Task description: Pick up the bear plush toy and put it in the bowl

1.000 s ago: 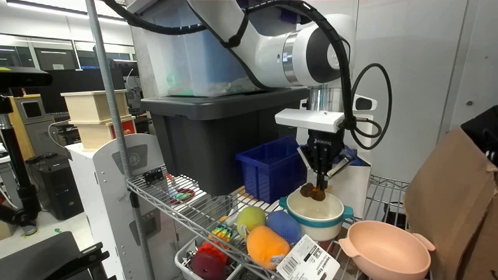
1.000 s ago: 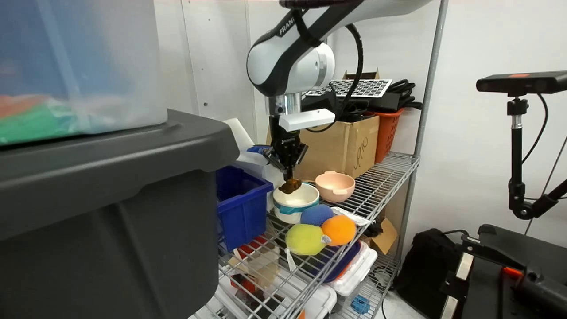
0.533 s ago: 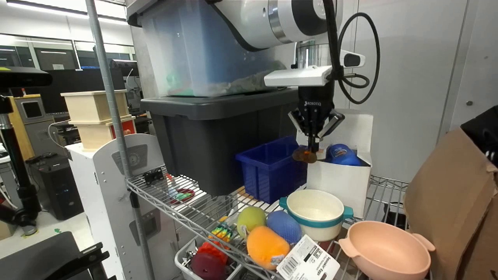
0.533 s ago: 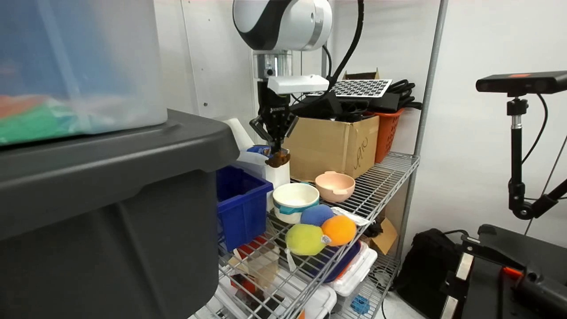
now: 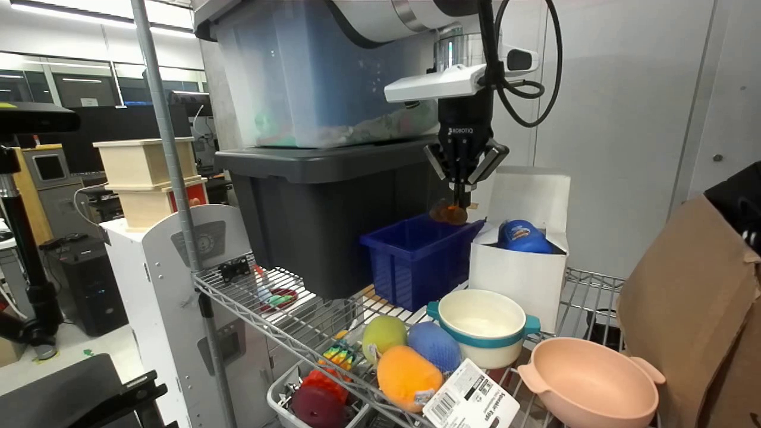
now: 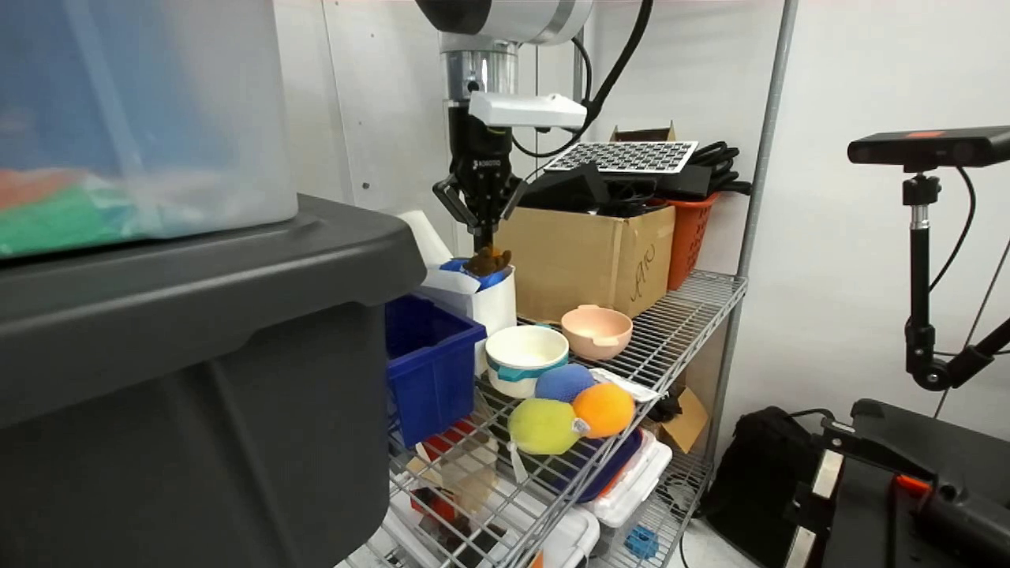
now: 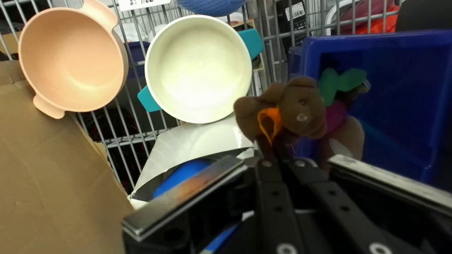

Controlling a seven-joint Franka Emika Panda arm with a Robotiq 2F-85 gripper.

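Note:
The brown bear plush toy [image 5: 449, 213] hangs from my gripper [image 5: 460, 201], which is shut on it near the toy's orange loop. The toy is in the air, well above the shelf, and also shows in an exterior view [image 6: 488, 262] and in the wrist view [image 7: 302, 106]. In the wrist view the toy covers the near edge of the blue bin, and the fingertips [image 7: 271, 150] are close together. The salmon-pink bowl [image 5: 594, 380] stands on the wire shelf, apart from and lower than the gripper. It also shows in an exterior view [image 6: 597, 335] and in the wrist view [image 7: 72, 60].
A cream-white bowl with teal handles [image 5: 487, 348] stands beside the pink bowl. A blue bin [image 5: 410, 264] and a white box with a blue ball [image 5: 517, 288] stand below the gripper. A dark tote [image 5: 321, 220] and brown cardboard [image 5: 684, 309] flank the shelf. Egg-shaped toys [image 5: 409, 377] lie in front.
My gripper has risen from over the cream-white bowl with the bear in it and moved towards the blue bin and white box. The bowls have not moved.

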